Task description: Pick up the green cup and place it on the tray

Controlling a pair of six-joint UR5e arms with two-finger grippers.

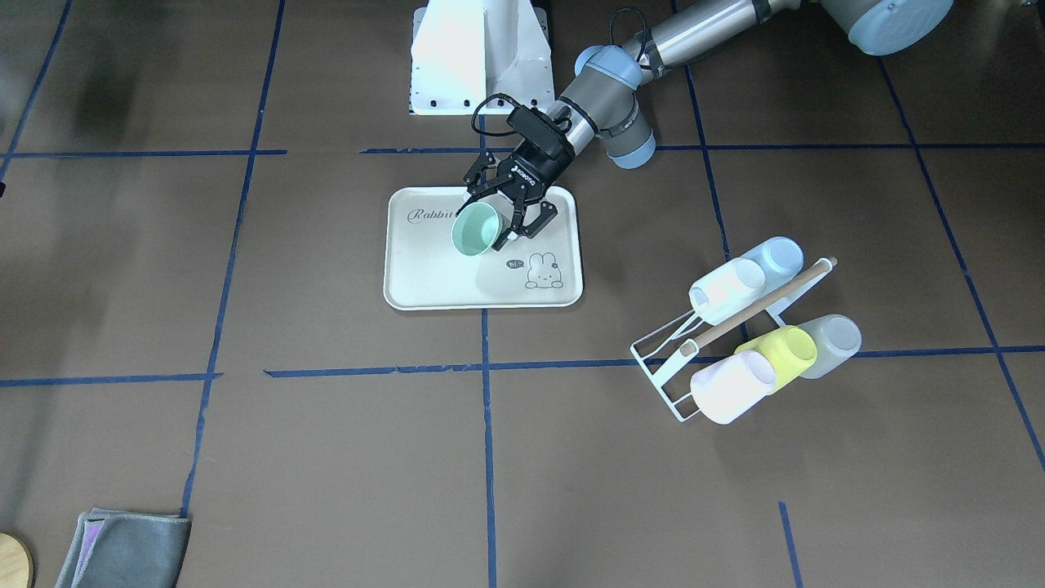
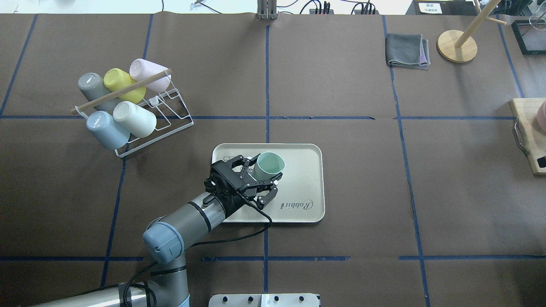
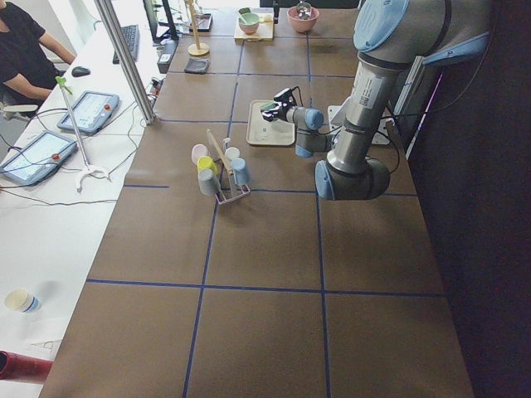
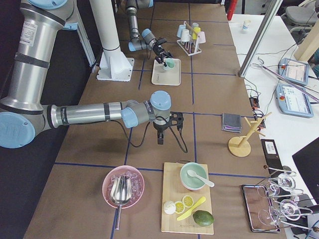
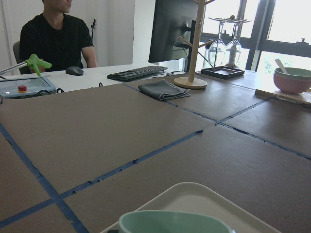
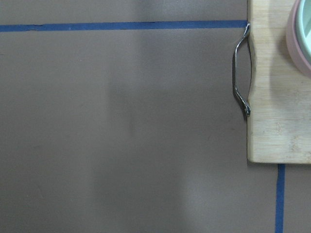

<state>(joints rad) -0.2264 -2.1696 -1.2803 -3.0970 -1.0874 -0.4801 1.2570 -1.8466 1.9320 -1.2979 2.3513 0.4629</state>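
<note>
Green cup (image 1: 477, 229), empty, held tilted over tray (image 1: 424, 273)

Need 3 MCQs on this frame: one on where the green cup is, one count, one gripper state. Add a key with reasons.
1. Where is the green cup?
A. on the bare table
B. over the tray
C. on the cutting board

2. How many cups sit in the rack?
A. three
B. five
C. seven

3. The left gripper is:
A. shut, empty
B. wide open, nothing between its fingers
C. closed on the green cup

Key:
1 B: the front and overhead views both show it inside the tray's outline.
2 B: grey, yellow, pink, blue and white ones are in it.
3 C: a finger sits on each side of the cup.
</note>
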